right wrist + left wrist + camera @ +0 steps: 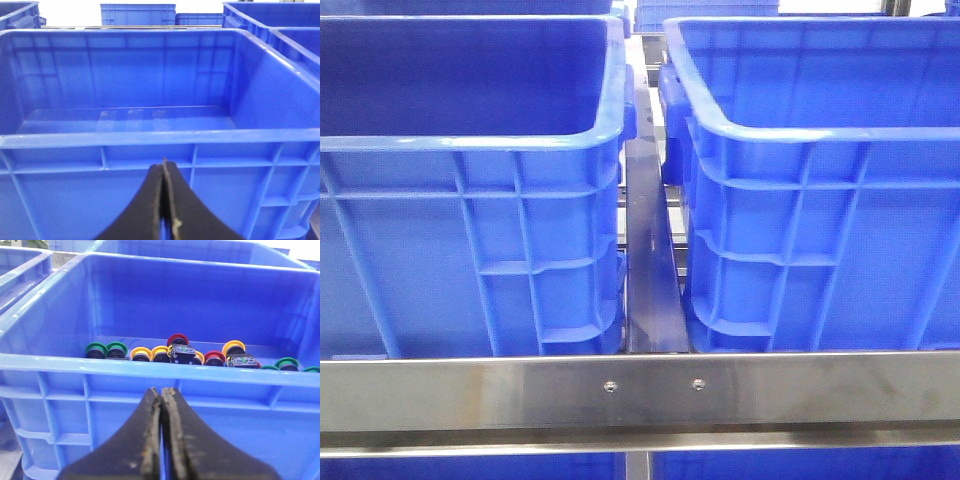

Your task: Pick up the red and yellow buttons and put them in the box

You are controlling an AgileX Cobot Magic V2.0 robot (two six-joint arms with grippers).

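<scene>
Judging by the bare floor of the box (125, 120) seen from the right wrist, nothing had yet been delivered and the whole task remained. Red buttons (177, 339) and yellow buttons (141, 354) lay mixed with green buttons (96, 349) along the bottom of the other crate (150, 367). Both the left tool (162, 405) and the right tool (163, 172) hung outside the near walls, fingers pressed together, holding nothing.
</scene>
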